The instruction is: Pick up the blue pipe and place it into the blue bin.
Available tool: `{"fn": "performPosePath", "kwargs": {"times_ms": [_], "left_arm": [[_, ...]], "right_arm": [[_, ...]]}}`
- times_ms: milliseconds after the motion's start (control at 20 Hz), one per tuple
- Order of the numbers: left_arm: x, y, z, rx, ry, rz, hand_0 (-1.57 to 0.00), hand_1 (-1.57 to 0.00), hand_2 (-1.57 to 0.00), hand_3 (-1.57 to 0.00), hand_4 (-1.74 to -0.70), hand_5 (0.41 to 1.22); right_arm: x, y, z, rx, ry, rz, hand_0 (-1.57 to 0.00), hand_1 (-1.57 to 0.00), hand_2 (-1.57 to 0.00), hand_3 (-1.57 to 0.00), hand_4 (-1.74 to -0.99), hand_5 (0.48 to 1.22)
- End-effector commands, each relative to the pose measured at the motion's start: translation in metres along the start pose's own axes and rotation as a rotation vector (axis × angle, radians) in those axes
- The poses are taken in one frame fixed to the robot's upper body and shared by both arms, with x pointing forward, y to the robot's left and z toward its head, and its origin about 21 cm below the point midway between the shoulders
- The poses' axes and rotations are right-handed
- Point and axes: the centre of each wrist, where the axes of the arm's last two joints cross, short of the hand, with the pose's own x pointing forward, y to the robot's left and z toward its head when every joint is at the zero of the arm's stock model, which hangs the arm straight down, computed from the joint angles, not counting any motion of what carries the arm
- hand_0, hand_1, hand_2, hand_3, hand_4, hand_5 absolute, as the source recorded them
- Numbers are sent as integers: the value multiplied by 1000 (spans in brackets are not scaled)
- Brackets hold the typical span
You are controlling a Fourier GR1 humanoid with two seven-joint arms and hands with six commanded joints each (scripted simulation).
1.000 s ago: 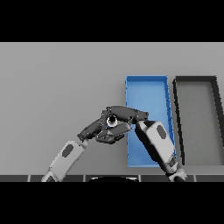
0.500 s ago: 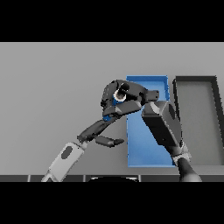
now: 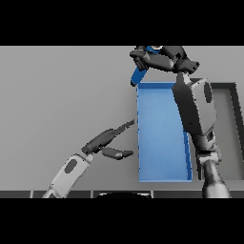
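Grey table (image 3: 57, 95), right hand (image 3: 159, 59) gripping blue pipe (image 3: 138, 75)

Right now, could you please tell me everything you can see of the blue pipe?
Only part of the blue pipe shows: a short, smooth blue length, tilted, sticking down and to the left out of the right hand, whose dark fingers are curled round its upper part and hide it. It is lifted off the table, at the far left corner of the blue bin and not inside it. Nothing but the hand appears to touch it.
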Motion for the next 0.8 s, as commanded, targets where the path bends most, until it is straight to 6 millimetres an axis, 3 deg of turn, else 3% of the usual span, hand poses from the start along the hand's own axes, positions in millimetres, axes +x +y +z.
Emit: {"fn": "performPosePath", "kwargs": {"times_ms": [0,200,300,650,750], "left_arm": [[2,0,-2,-2,6,-1,1,1,1,1,-887,483],[-1,5,1,7,0,-16,1,1,1,1,-878,482],[-2,1,1,1,-5,-7,1,1,1,1,-877,483],[-3,-2,-1,0,4,-11,1,1,1,1,-877,479],[0,1,0,4,-5,-14,1,1,1,1,-880,475]], "right_arm": [[-9,-10,4,-42,42,-4,-1571,-1571,-1571,-1571,-1498,1221],[-64,-48,35,-217,211,-33,-1571,-1571,-1571,-1571,-1499,1221],[-86,-58,51,-295,299,-55,-1571,-1571,-1571,-1571,-1499,1221],[-145,-62,98,-494,616,-111,-1571,-1571,-1571,-1571,-1499,1221],[-155,-61,111,-524,713,-123,-1571,-1571,-1571,-1025,-1586,1221]]}}
